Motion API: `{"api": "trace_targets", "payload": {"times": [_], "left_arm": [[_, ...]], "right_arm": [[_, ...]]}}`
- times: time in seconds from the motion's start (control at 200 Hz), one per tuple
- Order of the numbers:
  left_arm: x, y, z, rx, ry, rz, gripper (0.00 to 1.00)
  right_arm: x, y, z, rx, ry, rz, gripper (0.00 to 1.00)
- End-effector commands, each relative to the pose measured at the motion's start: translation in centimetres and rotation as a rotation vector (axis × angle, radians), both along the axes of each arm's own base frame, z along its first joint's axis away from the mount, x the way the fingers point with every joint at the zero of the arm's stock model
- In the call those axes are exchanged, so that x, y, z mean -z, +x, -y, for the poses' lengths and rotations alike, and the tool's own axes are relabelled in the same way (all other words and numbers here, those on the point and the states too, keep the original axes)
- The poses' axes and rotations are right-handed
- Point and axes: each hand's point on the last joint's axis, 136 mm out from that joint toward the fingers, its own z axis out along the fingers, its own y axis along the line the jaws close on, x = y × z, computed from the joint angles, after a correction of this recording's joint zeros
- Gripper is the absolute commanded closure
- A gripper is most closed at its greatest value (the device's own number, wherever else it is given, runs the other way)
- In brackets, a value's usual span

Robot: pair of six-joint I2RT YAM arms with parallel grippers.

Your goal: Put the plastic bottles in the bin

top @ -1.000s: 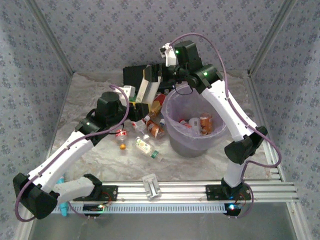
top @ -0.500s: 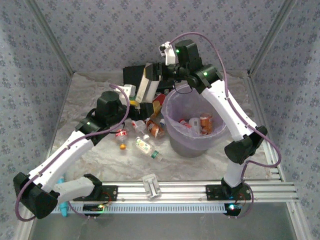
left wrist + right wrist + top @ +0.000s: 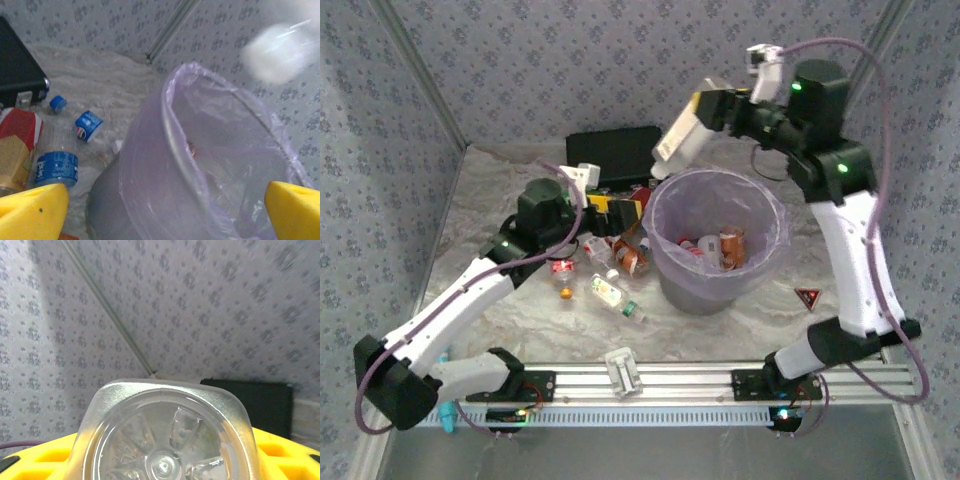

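Clear bottle (image 3: 165,440) in right hand (image 3: 700,112)

wide free bin (image 3: 705,290) mouth; clutter of loose bottles (image 3: 608,291) at its left, black case (image 3: 615,150) behind

top cam: high at the near side, looking down n fwd over the whole table (image 3: 480,200). left wrist cam: low, v close to the bin (image 3: 145,190), facing its rim. right wrist cam: raised, aimed at the back wall (image 3: 225,300), a bottle (image 3: 165,440) base right by the lens. shared by all: black case (image 3: 615,150).
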Motion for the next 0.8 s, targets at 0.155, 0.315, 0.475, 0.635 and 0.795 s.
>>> {"api": "trace_targets", "payload": {"times": [0.155,0.315,0.475,0.635,0.795], "left_arm": [[0.1,-0.1,3.7,0.083,0.021,-0.015,0.01],[1.4,0.2,4.6,0.093,0.047,-0.04,0.01],[2.1,0.2,4.9,0.097,0.058,-0.05,0.02],[2.5,0.3,4.7,0.089,0.054,-0.043,0.02],[3.3,0.3,4.9,0.087,0.038,-0.06,0.03]], "right_arm": [[6.4,-2.6,2.8,0.01,-0.131,-0.234,0.49],[11.3,-3.8,3.1,-0.017,-0.201,-0.406,0.51],[15.7,-4.0,2.9,-0.052,-0.244,-0.542,0.52],[19.9,-4.3,2.5,-0.083,-0.287,-0.661,0.53],[24.2,-4.2,1.6,-0.106,-0.326,-0.745,0.53]]}}
